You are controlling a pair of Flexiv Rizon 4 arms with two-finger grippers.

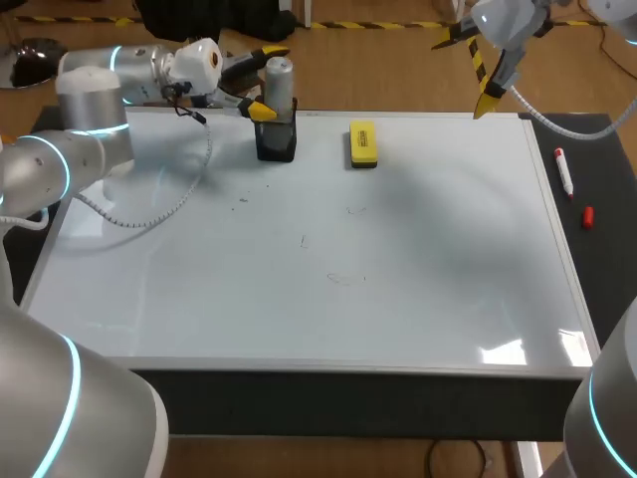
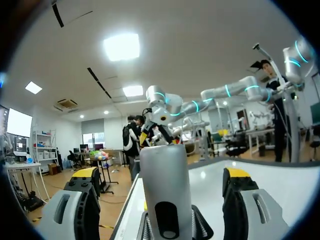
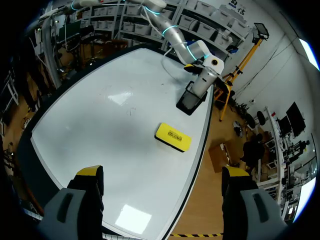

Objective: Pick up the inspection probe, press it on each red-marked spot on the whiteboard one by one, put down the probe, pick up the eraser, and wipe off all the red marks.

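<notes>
The inspection probe [image 1: 280, 82], a grey cylinder, stands upright in a black holder [image 1: 276, 141] at the back of the whiteboard [image 1: 418, 249]. My left gripper [image 1: 265, 80] is open around the probe [image 2: 165, 165], with a gap on each side between it and the fingers [image 2: 82, 200]. The yellow eraser [image 1: 363, 143] lies flat to the right of the holder. My right gripper [image 1: 468, 70] is open and holds nothing, high above the board's back right corner; the eraser [image 3: 173, 137] lies ahead of it. I see no red marks on the board, only faint grey smudges [image 1: 346, 279].
A red marker [image 1: 563, 169] and its red cap [image 1: 587, 216] lie on the dark strip along the board's right edge. My left arm's cable [image 1: 159, 209] loops over the board's back left part.
</notes>
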